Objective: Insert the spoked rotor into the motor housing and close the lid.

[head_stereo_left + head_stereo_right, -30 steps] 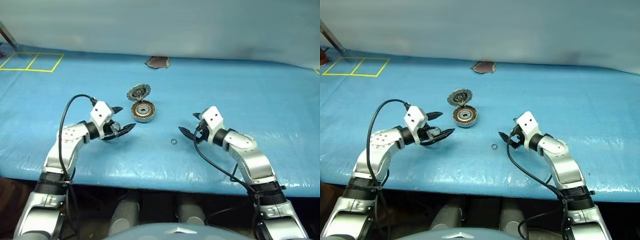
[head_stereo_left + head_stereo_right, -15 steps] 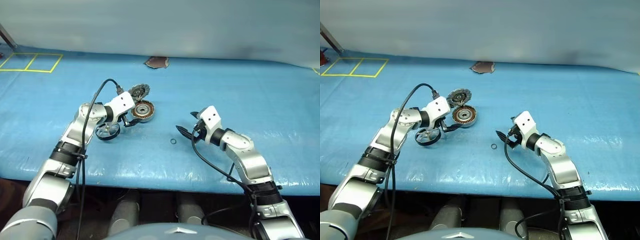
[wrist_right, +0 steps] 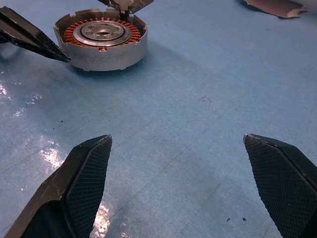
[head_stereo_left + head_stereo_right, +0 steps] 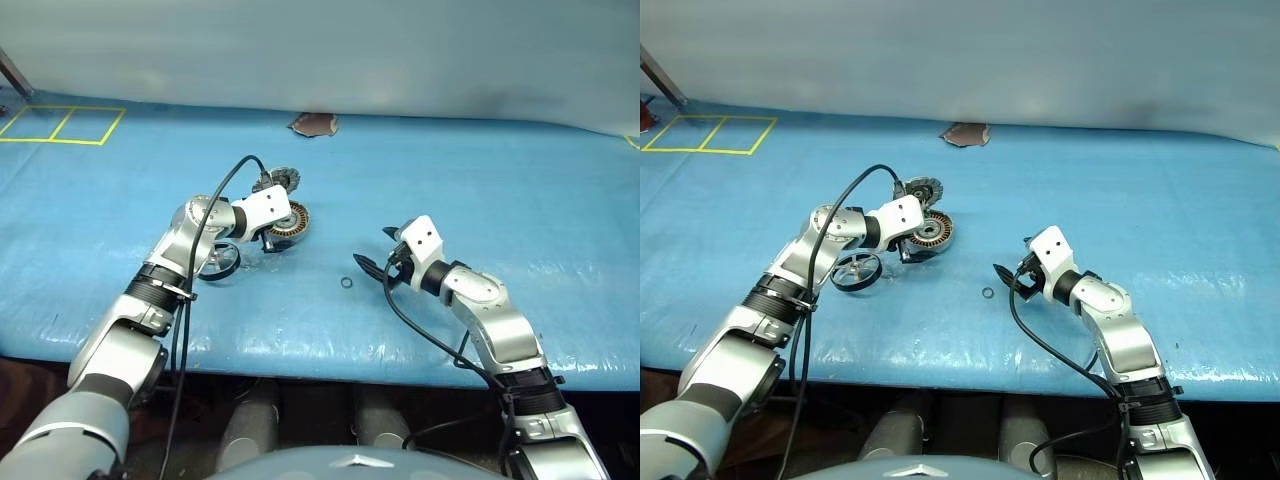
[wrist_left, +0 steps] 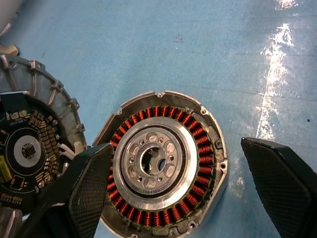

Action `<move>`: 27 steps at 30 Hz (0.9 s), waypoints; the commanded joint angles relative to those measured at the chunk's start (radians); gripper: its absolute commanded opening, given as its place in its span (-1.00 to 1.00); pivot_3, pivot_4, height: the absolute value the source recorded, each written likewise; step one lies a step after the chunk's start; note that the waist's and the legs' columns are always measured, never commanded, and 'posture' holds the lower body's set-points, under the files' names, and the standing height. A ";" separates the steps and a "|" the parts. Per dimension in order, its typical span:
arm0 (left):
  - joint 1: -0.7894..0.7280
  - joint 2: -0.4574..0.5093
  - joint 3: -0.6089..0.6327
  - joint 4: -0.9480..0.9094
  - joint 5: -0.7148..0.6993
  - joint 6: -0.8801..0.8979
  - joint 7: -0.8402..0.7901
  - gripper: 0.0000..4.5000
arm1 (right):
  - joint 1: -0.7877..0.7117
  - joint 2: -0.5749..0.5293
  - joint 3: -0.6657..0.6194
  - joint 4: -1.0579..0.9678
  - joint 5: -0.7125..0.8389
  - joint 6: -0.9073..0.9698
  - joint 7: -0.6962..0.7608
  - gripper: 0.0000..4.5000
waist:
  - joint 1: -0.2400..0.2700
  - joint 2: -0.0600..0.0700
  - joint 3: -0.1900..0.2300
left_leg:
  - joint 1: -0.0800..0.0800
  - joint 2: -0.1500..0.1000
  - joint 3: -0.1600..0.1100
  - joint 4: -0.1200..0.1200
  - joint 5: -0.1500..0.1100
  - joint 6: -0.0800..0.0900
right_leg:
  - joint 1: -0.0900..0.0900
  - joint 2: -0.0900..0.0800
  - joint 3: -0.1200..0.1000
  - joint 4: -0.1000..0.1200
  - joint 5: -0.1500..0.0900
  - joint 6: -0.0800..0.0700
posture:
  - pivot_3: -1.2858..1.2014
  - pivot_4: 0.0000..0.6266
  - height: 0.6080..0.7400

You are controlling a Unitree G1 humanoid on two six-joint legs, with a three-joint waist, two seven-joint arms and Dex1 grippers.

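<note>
Motor housing (image 5: 166,191) open, mid-frame on the blue counter (image 4: 520,170)
Left gripper (image 5: 183,191) fingers spread wide over it, lid (image 5: 29,144) alongside; spoked rotor (image 4: 857,271) lies lower left; right gripper (image 3: 190,186) wide, empty.

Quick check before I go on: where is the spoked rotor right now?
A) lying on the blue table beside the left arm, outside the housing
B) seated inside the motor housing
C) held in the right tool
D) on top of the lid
A: the spoked rotor lies flat on the blue table by the left arm, while the motor housing shows bare copper windings and hub.
</note>
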State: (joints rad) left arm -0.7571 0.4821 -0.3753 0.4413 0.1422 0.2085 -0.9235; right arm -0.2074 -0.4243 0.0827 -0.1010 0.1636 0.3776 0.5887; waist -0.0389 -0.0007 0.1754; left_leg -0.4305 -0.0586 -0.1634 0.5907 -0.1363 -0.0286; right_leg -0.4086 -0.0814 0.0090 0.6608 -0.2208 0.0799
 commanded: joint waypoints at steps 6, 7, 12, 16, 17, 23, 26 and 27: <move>-0.014 -0.012 -0.010 0.024 0.023 -0.023 -0.038 1.00 | 0.002 -0.002 -0.015 -0.052 0.003 -0.015 -0.008 0.99 | 0.000 0.000 0.000 | 0.000 0.000 0.000 0.000 0.000 0.000 | 0.000 0.000 0.000 0.000 0.000 0.000 | 0.03 -0.52 1.00; -0.014 -0.013 -0.011 0.033 0.027 -0.027 -0.035 1.00 | 0.002 -0.002 -0.015 -0.052 0.003 -0.014 -0.008 0.99 | 0.000 0.000 0.000 | 0.000 0.000 0.000 0.000 0.000 0.000 | 0.000 0.000 0.000 0.000 0.000 0.000 | 0.03 -0.52 1.00; -0.013 -0.020 -0.025 0.044 0.037 -0.021 -0.048 1.00 | 0.001 -0.004 -0.015 -0.052 0.002 -0.014 -0.008 0.99 | 0.001 0.000 0.000 | 0.000 0.000 0.000 0.001 0.000 0.000 | 0.000 0.000 0.000 0.000 0.001 0.001 | 0.03 -0.52 1.00; -0.014 -0.027 -0.038 0.059 0.054 -0.015 -0.058 0.92 | -0.004 -0.005 -0.017 -0.051 0.001 -0.016 -0.010 1.00 | 0.001 0.000 0.000 | 0.000 0.000 0.000 0.001 0.000 0.000 | 0.001 0.000 0.000 0.000 0.001 0.001 | 0.03 -0.52 1.00; -0.015 -0.028 -0.042 0.066 0.059 -0.014 -0.062 0.84 | -0.003 -0.004 -0.017 -0.052 0.001 -0.016 -0.011 1.00 | 0.001 0.000 0.000 | 0.000 0.000 0.000 0.002 0.000 0.000 | 0.001 0.000 0.000 0.000 0.001 0.001 | 0.03 -0.52 1.00; -0.021 -0.035 -0.045 0.092 0.074 -0.015 -0.068 0.63 | 0.002 -0.003 -0.019 -0.056 -0.001 -0.018 -0.021 1.00 | 0.000 0.000 0.000 | 0.001 0.000 0.000 0.002 0.000 0.000 | 0.002 0.000 0.001 0.001 0.001 0.001 | 0.03 -0.52 1.00; -0.020 -0.026 -0.051 0.095 0.079 -0.007 -0.085 0.63 | 0.005 -0.002 -0.022 -0.057 -0.002 -0.021 -0.028 1.00 | 0.000 0.000 0.000 | 0.001 0.000 0.000 0.002 0.000 0.000 | 0.002 0.000 0.001 0.001 0.001 0.001 | 0.03 -0.52 1.00; -0.020 -0.024 -0.051 0.096 0.081 -0.006 -0.090 0.63 | 0.006 -0.002 -0.022 -0.057 -0.002 -0.022 -0.031 1.00 | -0.001 0.000 0.000 | 0.001 0.000 0.000 0.002 0.000 0.000 | 0.002 0.000 0.001 0.001 0.001 0.001 | 0.03 -0.52 1.00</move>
State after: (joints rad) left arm -0.7819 0.4516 -0.4041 0.5109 0.2065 0.1883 -0.9860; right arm -0.2033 -0.4250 0.0810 -0.1229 0.1629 0.3776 0.5653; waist -0.0394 -0.0009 0.1753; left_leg -0.4294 -0.0586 -0.1630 0.5928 -0.1361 -0.0284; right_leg -0.4070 -0.0812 0.0098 0.6615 -0.2199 0.0813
